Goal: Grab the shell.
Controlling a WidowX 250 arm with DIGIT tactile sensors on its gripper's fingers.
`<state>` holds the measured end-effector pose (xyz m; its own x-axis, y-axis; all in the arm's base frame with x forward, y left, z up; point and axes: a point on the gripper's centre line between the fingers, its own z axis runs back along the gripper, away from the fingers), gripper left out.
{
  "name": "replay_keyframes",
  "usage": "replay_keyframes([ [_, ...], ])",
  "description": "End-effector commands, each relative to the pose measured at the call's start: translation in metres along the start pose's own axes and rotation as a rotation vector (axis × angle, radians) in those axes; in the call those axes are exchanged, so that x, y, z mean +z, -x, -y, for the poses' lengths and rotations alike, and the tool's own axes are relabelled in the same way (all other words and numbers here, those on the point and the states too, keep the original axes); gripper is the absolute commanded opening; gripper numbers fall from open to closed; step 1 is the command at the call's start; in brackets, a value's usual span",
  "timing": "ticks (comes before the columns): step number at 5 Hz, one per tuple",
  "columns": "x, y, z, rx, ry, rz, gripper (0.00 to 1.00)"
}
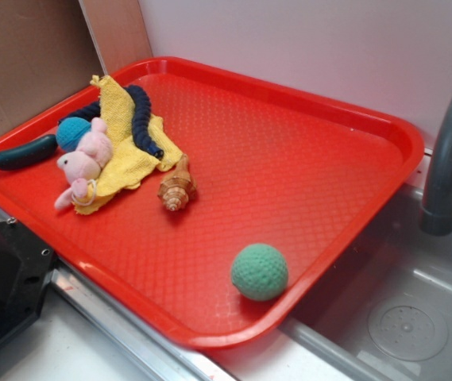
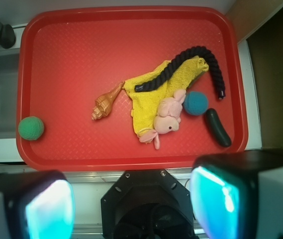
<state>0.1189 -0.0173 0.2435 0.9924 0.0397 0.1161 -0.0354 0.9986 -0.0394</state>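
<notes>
shell on red tray | beside yellow cloth | pincer wide, off tray

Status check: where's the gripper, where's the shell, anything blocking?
Gripper open, high above the tray's near edge, holding nothing. Shell lying mid-tray, tip against yellow cloth. Top side clear; green ball well away.

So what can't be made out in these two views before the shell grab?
- Pincer: wrist view, fingers blurred and cut off by the bottom edge; exterior view shows none.
- Yellow cloth: middle hidden under pink plush toy and black rope.
- Shell: underside unseen, both views.
- Faucet: cropped, right edge.
</notes>
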Motion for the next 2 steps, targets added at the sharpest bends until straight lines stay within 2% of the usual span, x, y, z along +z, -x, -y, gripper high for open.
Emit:
replay_keyframes([
  [1,0.0,0.0,0.0,0.0,0.0,0.0,1.0],
  [2,-0.052,-0.015,-0.007,0.022,-0.049,-0.156,1.0],
])
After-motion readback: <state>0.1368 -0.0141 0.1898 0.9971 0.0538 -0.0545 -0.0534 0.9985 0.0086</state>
